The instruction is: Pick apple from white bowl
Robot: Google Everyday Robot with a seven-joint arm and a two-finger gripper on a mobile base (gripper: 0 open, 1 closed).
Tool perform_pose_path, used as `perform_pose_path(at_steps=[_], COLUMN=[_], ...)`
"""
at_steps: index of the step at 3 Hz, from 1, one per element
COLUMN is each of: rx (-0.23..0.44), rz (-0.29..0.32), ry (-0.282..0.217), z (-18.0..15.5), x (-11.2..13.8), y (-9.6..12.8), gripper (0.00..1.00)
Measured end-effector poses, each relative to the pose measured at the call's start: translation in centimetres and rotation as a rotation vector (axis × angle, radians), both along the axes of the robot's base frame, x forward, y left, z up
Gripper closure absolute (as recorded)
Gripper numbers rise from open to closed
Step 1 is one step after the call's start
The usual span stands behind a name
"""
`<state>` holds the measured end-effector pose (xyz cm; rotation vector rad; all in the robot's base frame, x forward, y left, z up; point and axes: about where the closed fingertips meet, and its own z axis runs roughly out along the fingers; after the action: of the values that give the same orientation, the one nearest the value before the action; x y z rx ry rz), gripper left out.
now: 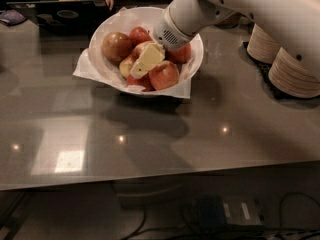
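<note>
The gripper [146, 61] hung low in the white bowl [198, 59], open or closed I could not tell; the apple [164, 75] lay just right of its tip, slightly nearer

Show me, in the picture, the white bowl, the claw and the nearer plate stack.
white bowl [122, 20]: camera view, bare inner wall at back left.
claw [145, 62]: camera view, pale body, low over the bowl's middle.
nearer plate stack [294, 78]: camera view, ribbed side.
</note>
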<state>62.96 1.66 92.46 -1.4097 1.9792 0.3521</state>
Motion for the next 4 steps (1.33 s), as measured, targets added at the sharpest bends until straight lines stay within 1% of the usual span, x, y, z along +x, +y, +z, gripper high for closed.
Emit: perform_pose_path(at_steps=[1,2,4], rx=[-0.006,-0.007,-0.007], rz=[-0.008,-0.01,-0.009], ry=[0.018,0.028,0.028], z=[-0.49,-0.76,-0.76], x=[0.35,0.53,0.53], y=[0.46,0.64,0.65], gripper=[0.17,0.34,0.81])
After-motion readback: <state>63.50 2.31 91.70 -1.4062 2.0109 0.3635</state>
